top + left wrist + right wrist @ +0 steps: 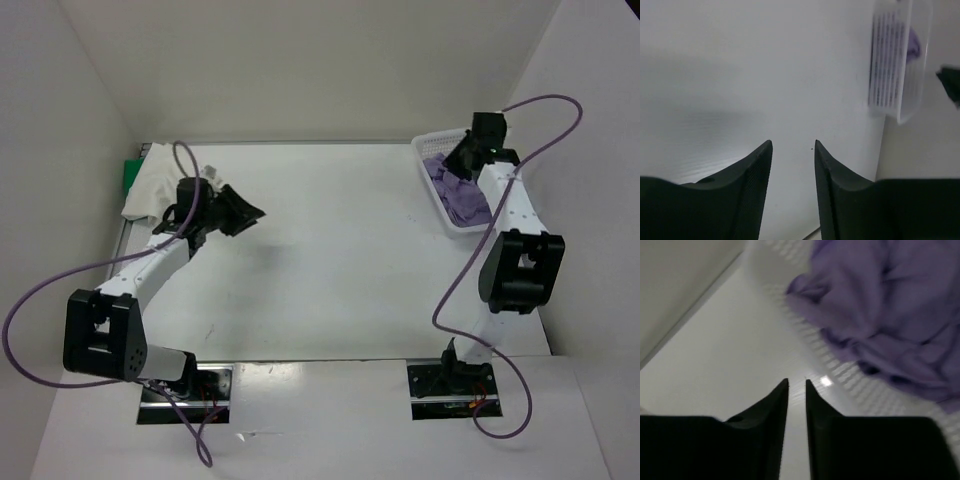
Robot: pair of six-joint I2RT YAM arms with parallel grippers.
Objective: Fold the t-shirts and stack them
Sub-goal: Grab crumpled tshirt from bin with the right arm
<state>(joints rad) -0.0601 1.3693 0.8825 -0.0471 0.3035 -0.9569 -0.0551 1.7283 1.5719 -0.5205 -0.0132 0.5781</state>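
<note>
White shirt (160, 185) lies atop green shirt (131, 175) at the table's (330, 250) ten o'clock — seemingly done — while lavender shirt (880, 315) sits crumpled in the basket (890, 60) at two o'clock, right tool (797, 381) barely parted and empty near it, left tool (793, 143) half-open, empty.

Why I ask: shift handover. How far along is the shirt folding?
Done: the white shirt lies, apparently folded, on the green shirt at the far left corner. In hand: nothing. The right gripper hangs at the basket, and the left gripper is empty. Left: the lavender shirt, crumpled in the basket.
</note>
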